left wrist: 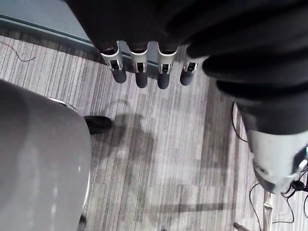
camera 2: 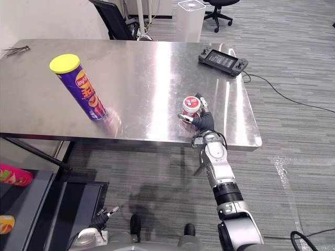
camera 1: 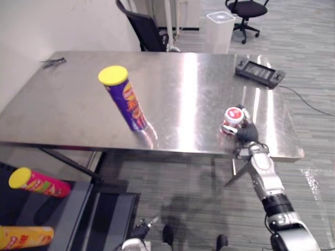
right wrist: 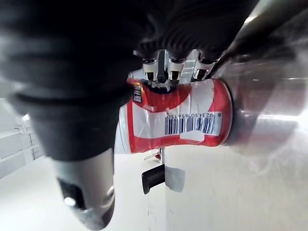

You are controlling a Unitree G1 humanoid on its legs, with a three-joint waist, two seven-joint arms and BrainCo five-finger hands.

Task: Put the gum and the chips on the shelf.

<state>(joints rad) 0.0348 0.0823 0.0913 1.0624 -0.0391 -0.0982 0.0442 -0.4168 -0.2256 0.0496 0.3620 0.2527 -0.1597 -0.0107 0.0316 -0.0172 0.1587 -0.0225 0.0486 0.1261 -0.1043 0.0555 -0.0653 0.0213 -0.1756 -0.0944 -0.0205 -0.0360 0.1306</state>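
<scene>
A red and white gum tub [camera 1: 234, 116] stands near the front right edge of the steel table [camera 1: 183, 89]. My right hand [camera 2: 203, 124] reaches up from below the edge. Its fingers [right wrist: 169, 65] rest against the side of the gum tub [right wrist: 178, 118], while the thumb stays straight and apart, so the hand is open. A purple chips can with a yellow lid [camera 1: 123, 99] stands upright at the table's left middle. The dark shelf [camera 1: 78, 209] sits low at the left. My left hand [left wrist: 139, 67] hangs open over the floor.
A pink chips can [camera 1: 36, 182] and an orange one [camera 1: 23, 236] stand on the shelf. A black handheld console [camera 1: 259, 73] is at the table's far right, a small dark item [camera 1: 52, 61] at its far left. Behind stand a white bin [camera 1: 219, 29] and office chairs.
</scene>
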